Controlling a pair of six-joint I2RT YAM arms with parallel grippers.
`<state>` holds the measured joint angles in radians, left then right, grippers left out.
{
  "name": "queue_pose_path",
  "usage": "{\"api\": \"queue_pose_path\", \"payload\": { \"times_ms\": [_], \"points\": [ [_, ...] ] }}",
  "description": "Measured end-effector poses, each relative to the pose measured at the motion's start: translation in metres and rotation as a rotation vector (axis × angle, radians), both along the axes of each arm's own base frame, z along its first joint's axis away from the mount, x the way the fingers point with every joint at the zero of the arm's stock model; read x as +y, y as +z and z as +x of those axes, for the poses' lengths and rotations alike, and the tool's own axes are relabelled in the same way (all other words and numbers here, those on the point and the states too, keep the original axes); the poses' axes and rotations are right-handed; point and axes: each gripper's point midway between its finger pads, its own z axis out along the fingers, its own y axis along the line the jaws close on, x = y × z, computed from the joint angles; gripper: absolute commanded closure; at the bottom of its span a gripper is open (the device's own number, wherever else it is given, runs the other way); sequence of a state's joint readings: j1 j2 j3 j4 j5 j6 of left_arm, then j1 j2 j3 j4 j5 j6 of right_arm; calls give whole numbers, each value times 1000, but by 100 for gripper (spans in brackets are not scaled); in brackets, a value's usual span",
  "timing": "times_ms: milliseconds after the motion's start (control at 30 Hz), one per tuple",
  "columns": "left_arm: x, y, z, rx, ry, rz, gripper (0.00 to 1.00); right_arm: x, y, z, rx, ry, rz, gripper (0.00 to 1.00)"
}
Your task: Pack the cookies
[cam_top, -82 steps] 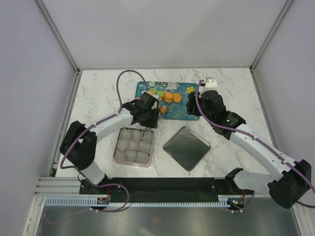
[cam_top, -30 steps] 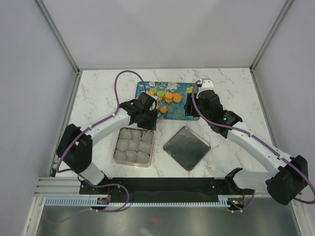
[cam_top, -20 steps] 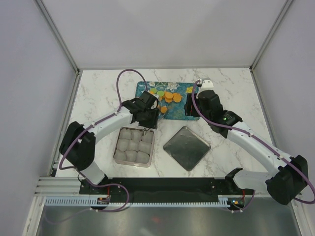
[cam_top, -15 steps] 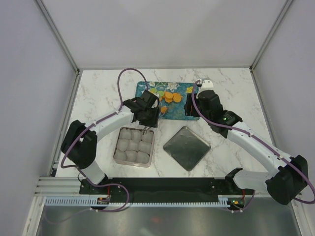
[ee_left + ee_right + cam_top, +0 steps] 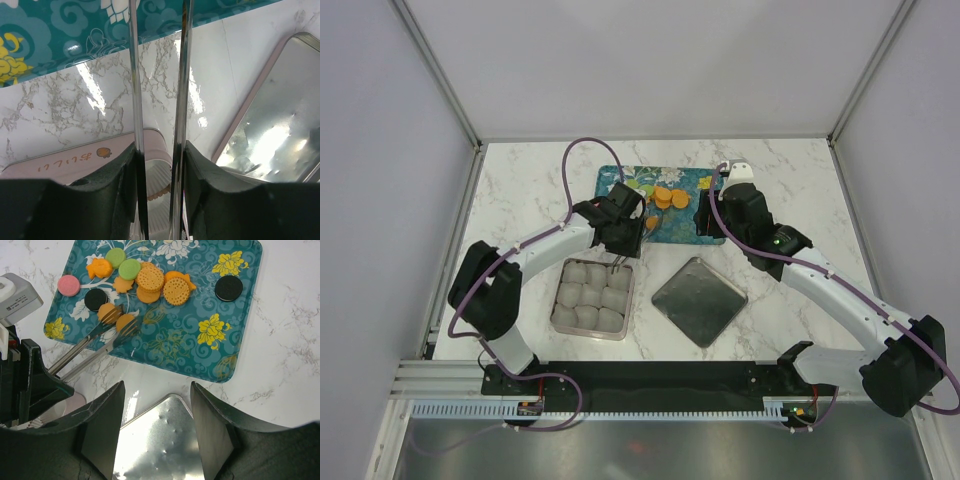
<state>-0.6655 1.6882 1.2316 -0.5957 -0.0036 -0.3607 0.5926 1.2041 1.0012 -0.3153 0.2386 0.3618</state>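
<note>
The cookies [image 5: 150,277] lie on a teal flowered tray [image 5: 200,355]: mostly orange discs, with black [image 5: 228,288], pink [image 5: 68,285] and green [image 5: 129,268] ones. My left gripper [image 5: 619,228] is shut on metal tongs [image 5: 95,347], whose two arms [image 5: 135,75] run forward between its fingers. The tong tips are spread and rest at two orange cookies [image 5: 116,317] near the tray's front-left edge. No cookie is lifted. My right gripper [image 5: 157,405] is open and empty, above the tray's near edge [image 5: 705,215].
A pink tin [image 5: 633,300] filled with white crinkled paper cups [image 5: 592,297] stands under the left gripper and also shows in the left wrist view [image 5: 75,157]. Its shiny square lid [image 5: 699,300] lies to the right of it on the marble table.
The right gripper has moved very slightly left and nearer to the tray, then stayed still. The left gripper with the tongs has shifted slightly to the right.
</note>
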Motion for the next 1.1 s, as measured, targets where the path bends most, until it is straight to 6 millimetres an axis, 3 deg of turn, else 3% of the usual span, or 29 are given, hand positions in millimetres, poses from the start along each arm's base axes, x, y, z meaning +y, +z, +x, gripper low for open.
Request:
{"api": "queue_pose_path", "payload": {
  "times_ms": [300, 700, 867, 1100],
  "points": [
    [0, 7, 1, -17, -5, -9, 62, 0, 0, 0, 0, 2, 1, 38],
    [3, 58, -7, -97, -14, -84, 63, 0, 0, 0, 1, 2, 1, 39],
    [13, 89, -25, -131, -23, -129, 63, 1, -1, 0, 4, 3, -1, 39],
    [50, 118, -76, -157, -9, -175, 63, 5, -10, 1, 29, 18, -6, 39]
  ]
}}
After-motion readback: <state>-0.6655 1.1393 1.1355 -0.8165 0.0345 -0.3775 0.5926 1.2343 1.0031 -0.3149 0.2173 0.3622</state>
